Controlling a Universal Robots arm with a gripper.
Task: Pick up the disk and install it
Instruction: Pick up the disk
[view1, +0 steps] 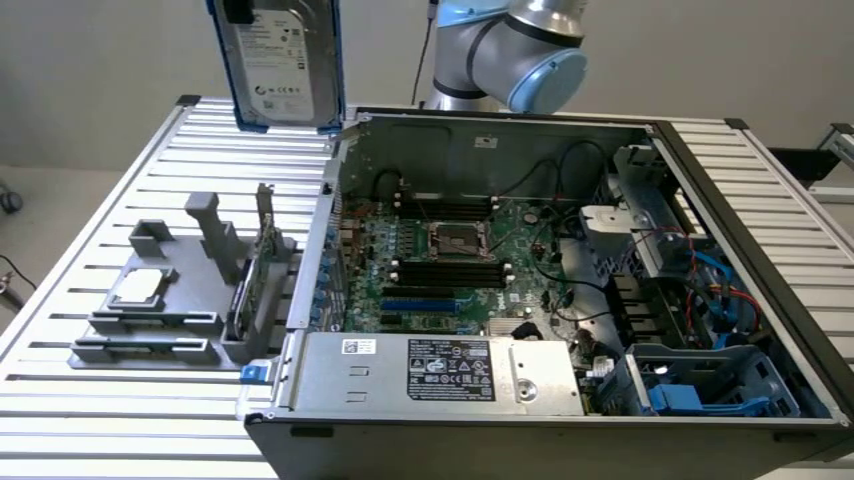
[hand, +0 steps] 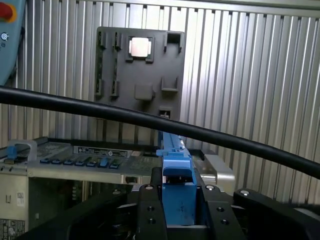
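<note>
The disk, a silver-grey drive with a white label in a bright blue carrier, hangs upright high above the slatted table, just off the open computer case's far corner at the exterior view's left. My gripper is shut on it. In the wrist view the carrier's blue edge sits clamped between the black fingers, pointing down over the case's edge. A blue drive bay bracket sits inside the case at the near corner on the exterior view's right.
A grey parts fixture on the table at the exterior view's left carries a small square silver chip and an upright card. The arm's elbow stands behind the case. A black cable crosses the wrist view.
</note>
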